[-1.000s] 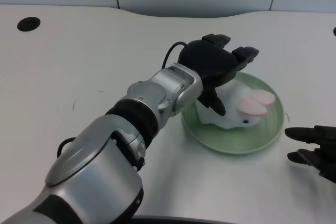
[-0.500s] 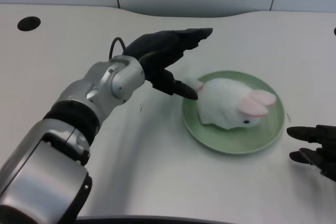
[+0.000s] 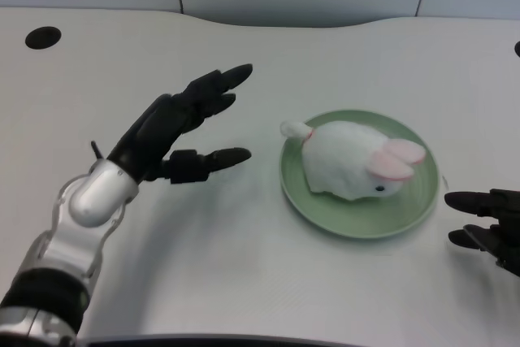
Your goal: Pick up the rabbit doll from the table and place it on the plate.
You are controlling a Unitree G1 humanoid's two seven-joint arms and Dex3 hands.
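The white rabbit doll with pink ears lies on the green plate, its head toward the front right and its tail at the plate's left rim. My left hand hovers over the table to the left of the plate, fingers spread apart and holding nothing. A clear gap separates its fingertips from the doll's tail.
My right hand rests at the picture's right edge, just beyond the plate. A dark round hole sits in the tabletop at the far left. The table's back edge curves along the top.
My left hand has let go of the doll and drawn back to the left, away from the plate. The doll stays on the plate.
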